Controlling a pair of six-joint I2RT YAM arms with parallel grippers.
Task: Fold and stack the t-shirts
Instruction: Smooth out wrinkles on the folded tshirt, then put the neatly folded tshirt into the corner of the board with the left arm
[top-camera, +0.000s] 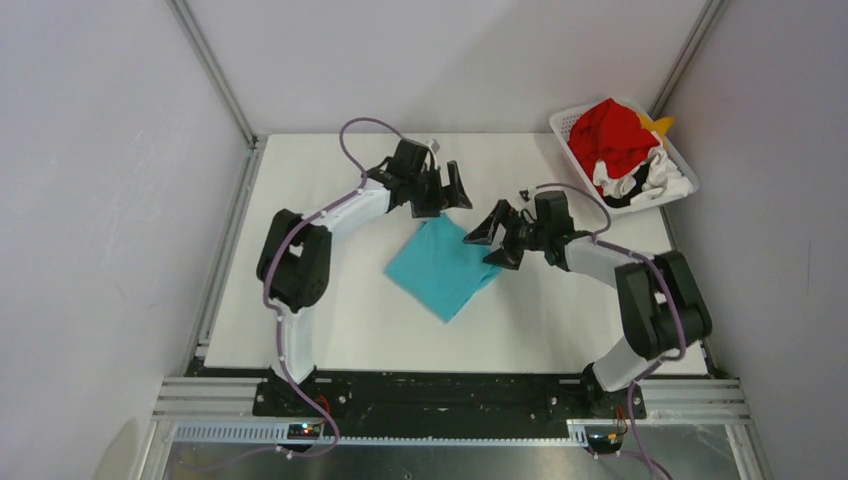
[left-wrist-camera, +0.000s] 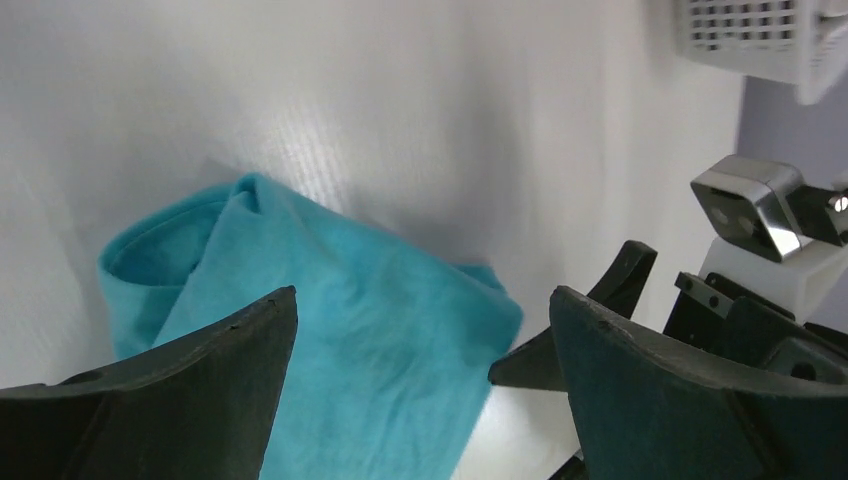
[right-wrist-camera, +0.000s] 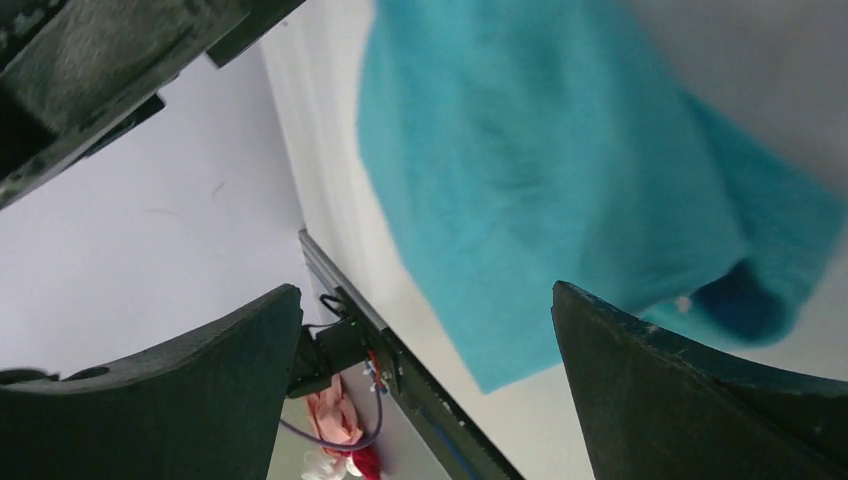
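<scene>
A teal t-shirt (top-camera: 443, 266) lies folded into a small diamond shape in the middle of the white table (top-camera: 330, 320). It also shows in the left wrist view (left-wrist-camera: 360, 350) and in the right wrist view (right-wrist-camera: 560, 190). My left gripper (top-camera: 448, 192) is open and empty, hovering at the shirt's far corner. My right gripper (top-camera: 490, 245) is open and empty, hovering at the shirt's right corner. A red shirt (top-camera: 612, 135), a white and black shirt (top-camera: 650, 180) and a yellow-orange shirt (top-camera: 657, 125) lie heaped in the basket.
The white perforated basket (top-camera: 562, 125) stands at the table's back right corner; its corner shows in the left wrist view (left-wrist-camera: 750, 35). Grey walls and metal rails (top-camera: 225, 250) enclose the table. Pink and red cloth (right-wrist-camera: 335, 430) lies beyond the near edge.
</scene>
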